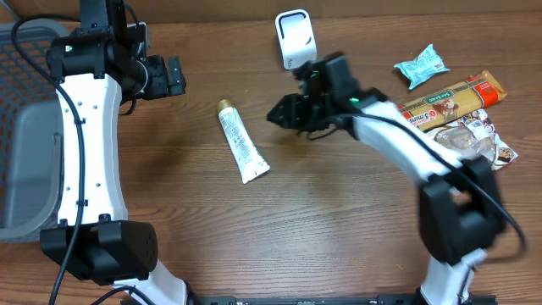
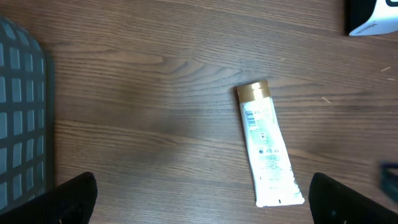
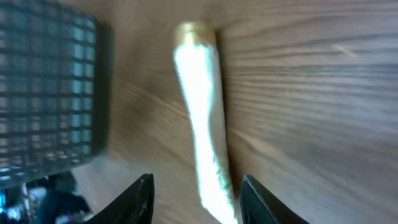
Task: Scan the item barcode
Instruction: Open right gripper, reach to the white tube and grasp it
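Observation:
The item, a white tube (image 1: 242, 142) with a gold cap, lies flat on the wooden table left of centre, cap toward the back. A white scanner (image 1: 295, 38) stands at the back. My right gripper (image 1: 279, 113) hovers just right of the tube, pointing at it. In the right wrist view the blurred tube (image 3: 200, 124) runs down between the open fingers (image 3: 140, 198), which do not touch it. My left gripper (image 1: 175, 76) is wide open at the back left, and the tube (image 2: 267, 146) lies ahead of its right finger (image 2: 348, 200). I cannot make out a barcode.
A grey mesh basket (image 1: 25, 127) fills the left edge. Snack packs sit at the right: a teal packet (image 1: 421, 65), a long orange pack (image 1: 453, 97) and a clear bag (image 1: 476, 140). A corner of the scanner (image 2: 373, 18) shows at top right in the left wrist view.

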Available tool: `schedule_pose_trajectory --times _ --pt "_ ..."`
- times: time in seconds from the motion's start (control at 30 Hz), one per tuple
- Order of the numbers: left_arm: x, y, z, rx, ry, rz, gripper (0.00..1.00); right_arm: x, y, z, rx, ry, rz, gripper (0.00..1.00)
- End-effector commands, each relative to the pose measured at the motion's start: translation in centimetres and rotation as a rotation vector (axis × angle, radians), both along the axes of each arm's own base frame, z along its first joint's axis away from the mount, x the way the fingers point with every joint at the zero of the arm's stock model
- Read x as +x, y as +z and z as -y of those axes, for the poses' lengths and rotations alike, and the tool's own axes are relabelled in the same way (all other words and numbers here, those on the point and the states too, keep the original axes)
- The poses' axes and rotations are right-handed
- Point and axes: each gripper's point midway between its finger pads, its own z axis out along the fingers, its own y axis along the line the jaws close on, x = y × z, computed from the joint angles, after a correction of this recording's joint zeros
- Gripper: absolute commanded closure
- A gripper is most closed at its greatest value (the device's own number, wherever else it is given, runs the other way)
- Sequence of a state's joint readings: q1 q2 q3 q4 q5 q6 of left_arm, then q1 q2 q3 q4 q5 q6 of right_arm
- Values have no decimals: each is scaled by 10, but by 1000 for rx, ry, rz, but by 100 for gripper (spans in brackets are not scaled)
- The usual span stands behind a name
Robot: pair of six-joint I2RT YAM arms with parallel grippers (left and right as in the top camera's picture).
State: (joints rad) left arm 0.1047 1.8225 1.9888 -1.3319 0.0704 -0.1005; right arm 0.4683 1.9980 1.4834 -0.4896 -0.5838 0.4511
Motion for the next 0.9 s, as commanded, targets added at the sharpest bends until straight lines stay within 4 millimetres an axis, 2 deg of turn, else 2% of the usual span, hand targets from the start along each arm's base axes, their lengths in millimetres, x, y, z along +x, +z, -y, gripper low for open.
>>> schedule_pose_trajectory --times 0.0,0.17,0.3,0.47,0.7,0.8,0.87 --pt "1 5 3 8 -21 16 0 15 -2 -24 -52 99 88 54" --pt "1 5 3 8 -21 16 1 12 -27 -43 -174 242 159 54" --pt "1 5 3 7 -21 16 1 -2 -49 -57 -196 331 174 54" --pt "1 5 3 7 -21 16 0 -5 -69 -70 -197 364 189 50" --pt "1 5 3 8 -21 16 1 -7 -77 -76 -199 374 191 51" --pt "1 5 3 8 -21 16 1 -8 -78 -76 -201 373 188 58" --pt "1 5 3 8 -21 16 0 -6 -79 -74 -220 364 192 72"
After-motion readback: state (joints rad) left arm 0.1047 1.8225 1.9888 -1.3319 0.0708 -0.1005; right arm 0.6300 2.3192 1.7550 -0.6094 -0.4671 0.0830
